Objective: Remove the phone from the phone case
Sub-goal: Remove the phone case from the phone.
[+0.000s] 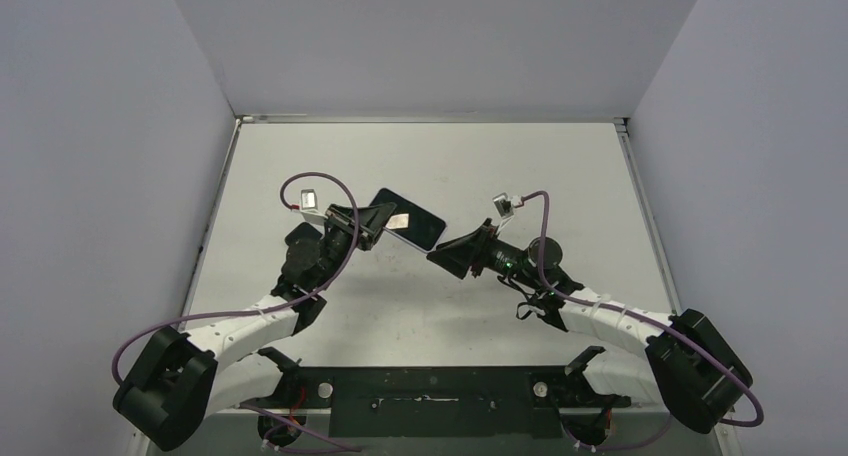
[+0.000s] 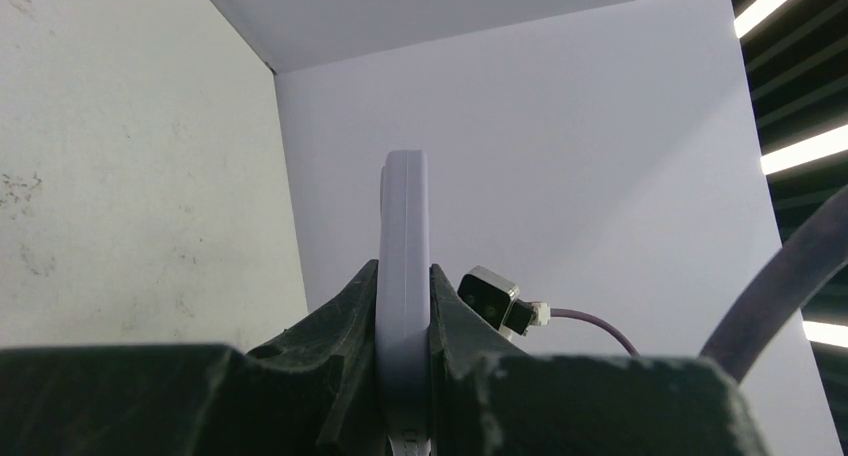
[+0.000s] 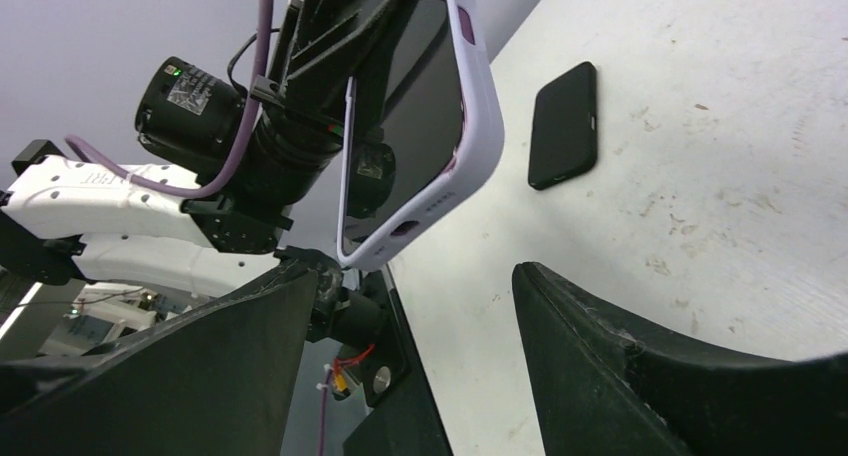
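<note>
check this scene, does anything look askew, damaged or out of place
Nothing stands out. The lilac rounded phone case is pinched on edge in the left gripper, held off the scuffed white table. The black rectangular phone lies flat on that table beyond it, with no visible damage.

Pale walls [image 1: 430, 36], scuffed white table [image 1: 520, 166] — ceiling striplights [image 2: 800, 151]

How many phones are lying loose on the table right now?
1. A black phone lies flat on the table, beyond the lavender case held up in the left pincer. The case's dark inside may hide another.
</note>
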Robot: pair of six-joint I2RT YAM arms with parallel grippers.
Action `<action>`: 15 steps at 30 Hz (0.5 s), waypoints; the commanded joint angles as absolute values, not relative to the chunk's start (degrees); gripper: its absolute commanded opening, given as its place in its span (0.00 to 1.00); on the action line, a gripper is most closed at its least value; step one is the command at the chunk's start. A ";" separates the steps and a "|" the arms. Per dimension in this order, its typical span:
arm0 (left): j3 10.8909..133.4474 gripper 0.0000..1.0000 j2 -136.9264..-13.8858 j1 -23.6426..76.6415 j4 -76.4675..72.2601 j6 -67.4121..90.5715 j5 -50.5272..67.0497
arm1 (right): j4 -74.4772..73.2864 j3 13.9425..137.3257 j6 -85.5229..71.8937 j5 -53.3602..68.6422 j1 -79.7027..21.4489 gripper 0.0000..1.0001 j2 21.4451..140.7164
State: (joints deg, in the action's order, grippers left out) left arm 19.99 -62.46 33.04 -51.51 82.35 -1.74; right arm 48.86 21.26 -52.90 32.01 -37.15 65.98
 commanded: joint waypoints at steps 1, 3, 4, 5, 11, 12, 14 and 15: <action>23.03 0.00 -62.92 34.17 -61.59 85.16 -2.66 | 59.47 24.43 -54.60 36.45 -37.16 0.71 68.02; 23.32 0.00 -63.06 34.48 -61.52 85.17 -2.69 | 59.58 25.37 -54.30 37.16 -37.13 0.68 68.47; 23.48 0.00 -63.21 34.60 -61.52 85.21 -2.59 | 59.54 25.79 -54.05 37.67 -37.09 0.67 68.62; 23.61 0.00 -63.38 34.70 -61.56 85.33 -2.37 | 59.38 26.22 -53.70 37.89 -37.09 0.65 68.76; 23.62 0.00 -64.23 35.15 -62.35 86.67 -2.09 | 59.94 27.83 -53.00 40.11 -36.95 0.52 69.88; 23.71 0.00 -64.29 35.14 -62.37 86.87 -2.14 | 60.27 27.93 -52.93 40.78 -36.97 0.49 70.14; 23.81 0.00 -64.49 35.16 -62.40 87.57 -2.01 | 60.90 28.18 -52.51 42.23 -36.92 0.42 70.54; 23.88 0.00 -64.71 35.15 -62.31 87.95 -1.87 | 60.89 28.29 -52.17 42.84 -36.91 0.38 70.71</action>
